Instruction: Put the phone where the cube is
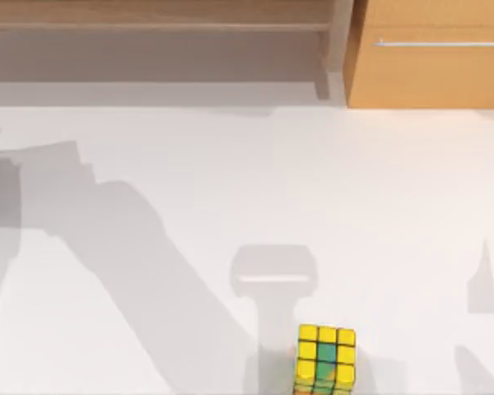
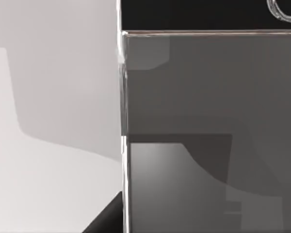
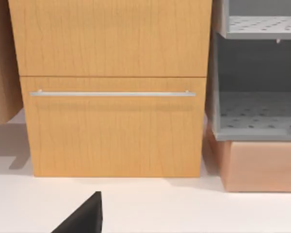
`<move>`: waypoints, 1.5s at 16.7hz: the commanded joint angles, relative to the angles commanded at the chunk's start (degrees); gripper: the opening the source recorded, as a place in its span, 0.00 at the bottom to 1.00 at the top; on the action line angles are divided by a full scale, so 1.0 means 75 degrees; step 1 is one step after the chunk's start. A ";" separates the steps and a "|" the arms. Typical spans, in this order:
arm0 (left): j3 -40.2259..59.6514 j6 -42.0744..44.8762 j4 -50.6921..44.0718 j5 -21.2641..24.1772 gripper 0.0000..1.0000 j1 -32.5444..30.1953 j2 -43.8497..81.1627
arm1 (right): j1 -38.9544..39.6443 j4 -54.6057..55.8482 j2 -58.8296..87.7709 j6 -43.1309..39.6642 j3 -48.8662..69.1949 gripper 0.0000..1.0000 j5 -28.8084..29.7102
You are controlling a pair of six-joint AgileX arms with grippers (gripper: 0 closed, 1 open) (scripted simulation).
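The cube (image 1: 325,358), yellow tiles with green centre tiles and black grid lines, sits at the table's front edge, a little right of centre. The phone (image 2: 208,121) is a smooth grey-silver slab with a dark end edge, very close to the left wrist camera. A black part of my left gripper (image 2: 106,219) shows just beside the phone's long edge. A black part of my right gripper (image 3: 82,216) hangs above the white table, facing the wooden cabinet. In the top view a pale grey rounded patch (image 1: 273,273) lies just beyond the cube; I cannot tell whether it is a shadow.
A wooden cabinet (image 1: 428,53) with a metal drawer handle (image 3: 111,93) stands at the back right. Beside it are a grey perforated rack (image 3: 257,116) on a wooden block (image 3: 262,165) and a low wooden shelf (image 1: 156,20) at the back left. Arm shadows cross the table.
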 joint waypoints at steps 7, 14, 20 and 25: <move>0.0393 -0.0336 0.0023 0.0058 0.00 -0.0599 -0.1352 | 0.0000 0.0000 0.0000 0.0000 0.0000 1.00 0.0000; -0.0028 -0.1384 -0.0071 0.0212 0.00 -0.2284 -0.3181 | 0.0000 0.0000 0.0000 0.0000 0.0000 1.00 0.0000; -0.1181 -0.3071 -0.0289 0.0335 0.00 -0.4290 -0.4172 | 0.0000 0.0000 0.0000 0.0000 0.0000 1.00 0.0000; -0.2443 -0.4857 -0.0373 0.0339 0.00 -0.5964 -0.4566 | 0.0000 0.0000 0.0000 0.0000 0.0000 1.00 0.0000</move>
